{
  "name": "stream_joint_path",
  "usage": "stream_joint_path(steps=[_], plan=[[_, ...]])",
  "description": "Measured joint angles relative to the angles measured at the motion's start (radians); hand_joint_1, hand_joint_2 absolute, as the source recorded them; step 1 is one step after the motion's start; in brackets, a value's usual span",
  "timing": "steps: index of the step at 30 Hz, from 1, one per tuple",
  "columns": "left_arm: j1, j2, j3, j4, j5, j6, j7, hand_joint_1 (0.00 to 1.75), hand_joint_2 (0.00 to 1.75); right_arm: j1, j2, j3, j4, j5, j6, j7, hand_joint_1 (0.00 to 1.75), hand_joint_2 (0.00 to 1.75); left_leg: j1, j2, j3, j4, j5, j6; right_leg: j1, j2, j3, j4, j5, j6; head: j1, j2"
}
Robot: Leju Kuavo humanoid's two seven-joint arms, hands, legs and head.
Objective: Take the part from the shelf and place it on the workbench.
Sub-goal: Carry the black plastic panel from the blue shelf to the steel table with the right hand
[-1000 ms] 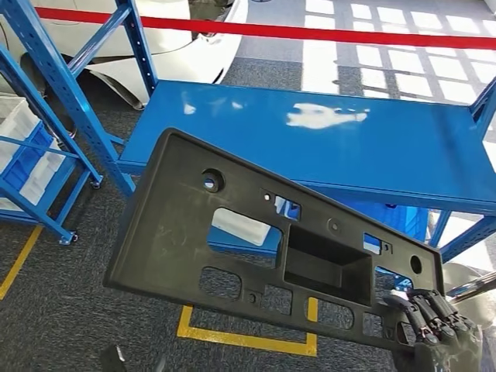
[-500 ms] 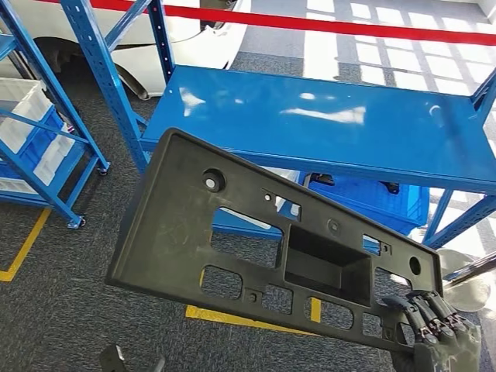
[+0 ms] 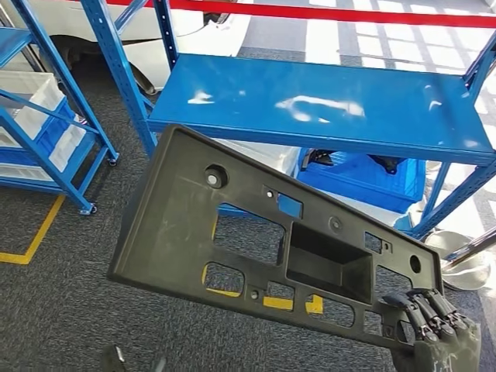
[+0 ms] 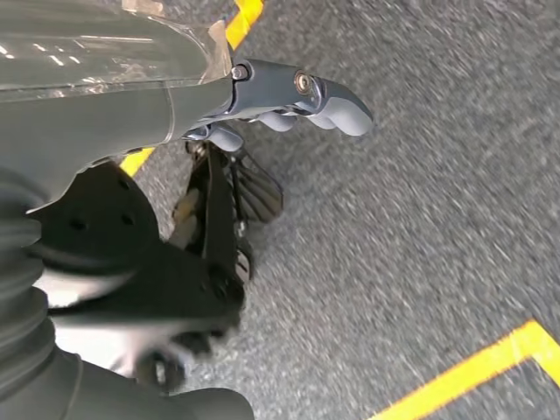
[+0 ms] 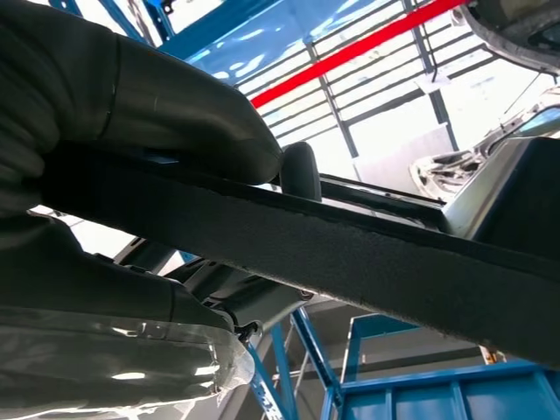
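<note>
I see my right hand [image 3: 435,325] grasping one black panel [image 3: 187,225] at its corner; left hand [image 4: 290,96] hangs released.

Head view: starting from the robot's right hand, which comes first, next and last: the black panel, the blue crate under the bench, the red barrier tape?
1. Black panel: held by the right hand.
2. Blue crate: beneath the blue bench, ahead.
3. Red barrier tape: farthest, along the top.

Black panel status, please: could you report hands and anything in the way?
Right hand grips the black panel by its lower corner. Left hand hangs over the floor, holding nothing. Panel in the air before the blue shelf; shelf top bare.
</note>
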Motion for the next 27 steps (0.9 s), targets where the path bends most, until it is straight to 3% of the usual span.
stream_joint_path(steps=[2,4,6,7,10,11,12,13,14,16,18,19,21,22,25,26,27], plan=[[-0.002,0.0,0.0,0.0,0.0,0.0,0.0,0.0,1.75,0.0,0.0,0.0,0.0,0.0,0.0,0.0,1.75,1.75,0.0,-0.001,0.086,-0.133,-0.014,0.006,0.001,0.0,-0.029,0.023,0.011,0.01,0.001,0.0],[-0.003,0.0,0.0,0.0,0.0,0.0,0.0,0.0,1.75,0.0,0.001,-0.001,0.0,-0.001,0.0,-0.002,1.75,1.75,-0.005,-0.001,0.113,-0.189,-0.032,0.02,0.0,0.0,-0.041,0.031,0.027,0.021,0.001,0.0],[-0.002,0.0,0.0,0.0,0.0,0.0,-0.001,0.0,1.75,0.002,0.001,-0.001,0.0,-0.003,0.0,-0.005,1.75,1.75,-0.005,0.002,0.097,-0.19,-0.015,0.038,-0.003,0.002,-0.05,0.034,0.023,0.033,0.002,0.0],[-0.001,0.0,0.0,0.0,0.0,0.0,-0.001,0.0,1.75,0.004,0.001,-0.002,0.0,-0.003,0.0,-0.006,1.75,1.75,-0.004,0.004,0.086,-0.192,-0.003,0.048,-0.005,0.003,-0.057,0.05,-0.005,0.039,0.002,0.0],[-0.001,0.0,0.0,0.0,0.0,0.0,-0.001,0.0,1.75,0.005,0.002,-0.003,0.0,-0.004,0.0,-0.006,1.75,1.75,-0.005,0.008,0.041,-0.191,0.035,0.061,-0.009,0.005,-0.087,0.201,-0.148,0.052,0.003,0.0],[-0.001,0.0,0.0,0.0,0.0,0.0,-0.001,0.0,1.75,0.005,0.002,-0.003,0.001,-0.006,0.0,-0.006,1.75,1.75,-0.006,0.009,0.025,-0.189,0.047,0.062,-0.009,0.005,-0.093,0.259,-0.171,0.054,0.004,0.0],[-0.001,0.0,0.0,0.0,0.0,0.0,-0.001,0.0,1.75,0.005,0.002,-0.004,0.002,-0.008,0.0,-0.006,1.75,1.75,-0.007,0.01,0.008,-0.187,0.059,0.062,-0.01,0.005,-0.087,0.294,-0.168,0.055,0.003,0.0],[-0.001,0.0,0.0,0.0,0.0,0.0,-0.001,0.0,1.75,0.005,0.002,-0.004,0.003,-0.01,0.0,-0.006,1.75,1.75,-0.008,0.01,-0.008,-0.186,0.071,0.062,-0.01,0.006,-0.065,0.295,-0.145,0.054,0.003,0.0],[-0.001,0.0,0.0,0.0,0.0,0.0,-0.002,0.0,1.75,0.005,0.002,-0.004,0.004,-0.013,0.0,-0.006,1.75,1.75,-0.01,0.01,-0.023,-0.184,0.081,0.061,-0.009,0.006,-0.026,0.258,-0.114,0.051,0.003,0.0],[-0.001,-0.001,0.0,0.0,0.0,0.0,-0.002,0.0,1.75,0.004,0.002,-0.006,0.004,-0.018,0.0,-0.005,1.75,1.75,-0.014,0.009,-0.042,-0.183,0.1,0.058,-0.005,0.012,0.09,0.105,-0.08,0.037,0.003,0.0],[-0.002,-0.002,0.0,0.0,0.0,0.0,-0.002,0.0,1.75,0.002,0.003,-0.007,0.004,-0.024,0.0,-0.003,1.75,1.75,-0.016,0.007,-0.052,-0.183,0.118,0.05,0.001,0.016,0.179,-0.032,-0.092,0.023,0.002,0.0],[-0.002,-0.002,0.0,0.0,0.0,0.0,-0.003,0.0,1.75,0.002,0.004,-0.008,0.005,-0.029,0.0,0.0,1.75,1.75,-0.016,0.007,-0.056,-0.184,0.127,0.044,0.004,0.016,0.196,-0.065,-0.096,0.019,0.002,0.0],[-0.001,-0.001,0.0,0.0,0.0,0.0,-0.006,0.0,1.75,0.003,0.006,-0.007,0.007,-0.047,0.0,0.011,1.75,1.75,-0.015,0.006,-0.065,-0.183,0.133,0.032,0.003,0.014,0.187,-0.076,-0.085,0.008,0.001,0.0],[0.001,-0.001,0.0,0.0,0.0,0.0,-0.008,0.0,1.75,0.003,0.006,-0.007,0.008,-0.058,0.0,0.016,1.75,1.75,-0.014,0.004,-0.073,-0.168,0.113,0.027,0.002,0.012,0.178,-0.078,-0.074,0.002,0.001,0.0],[0.003,-0.001,0.0,0.0,0.0,0.0,-0.011,0.0,1.75,0.004,0.011,-0.007,0.01,-0.083,0.0,0.027,1.75,1.75,-0.007,0.0,-0.12,-0.017,-0.017,0.012,-0.001,0.007,0.141,-0.077,-0.043,-0.01,0.0,0.0],[0.004,-0.001,0.0,0.0,0.0,0.0,-0.011,0.0,1.75,0.005,0.013,-0.007,0.011,-0.086,0.0,0.028,1.75,1.75,-0.005,0.0,-0.133,0.043,-0.043,0.008,-0.001,0.007,0.128,-0.074,-0.035,-0.01,0.0,0.0],[0.005,0.0,0.0,0.0,0.0,0.0,-0.011,0.0,1.75,0.005,0.015,-0.007,0.012,-0.087,0.0,0.028,1.75,1.75,-0.003,0.0,-0.136,0.083,-0.047,0.005,-0.001,0.007,0.115,-0.069,-0.029,-0.009,0.0,0.0]])
